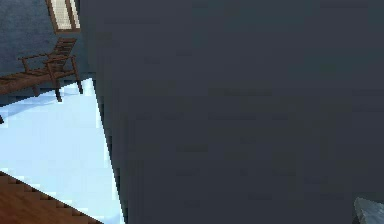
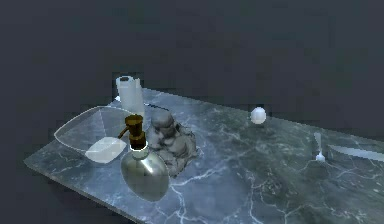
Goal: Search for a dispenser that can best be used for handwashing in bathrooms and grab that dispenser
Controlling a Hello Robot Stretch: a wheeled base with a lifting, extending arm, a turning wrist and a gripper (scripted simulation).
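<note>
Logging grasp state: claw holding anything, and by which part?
Cannot be told. The clear round bottle with a dark neck stands on the marble counter beside a grey statue.

The bench (image 2: 250, 170) looks like dark veined marble, smooth with a soft sheen. The round flask (image 2: 145, 172) is clear, glossy glass with an amber neck, and so is the shallow bowl (image 2: 80, 128). The roll (image 2: 128, 88) looks like matt white paper, the grey figurine (image 2: 175, 142) like rough stone. The chair (image 1: 50, 65) is brown wood.

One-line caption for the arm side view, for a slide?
Marble counter with a white roll, clear bowl, round glass bottle, grey figurine and small white ball.
</note>
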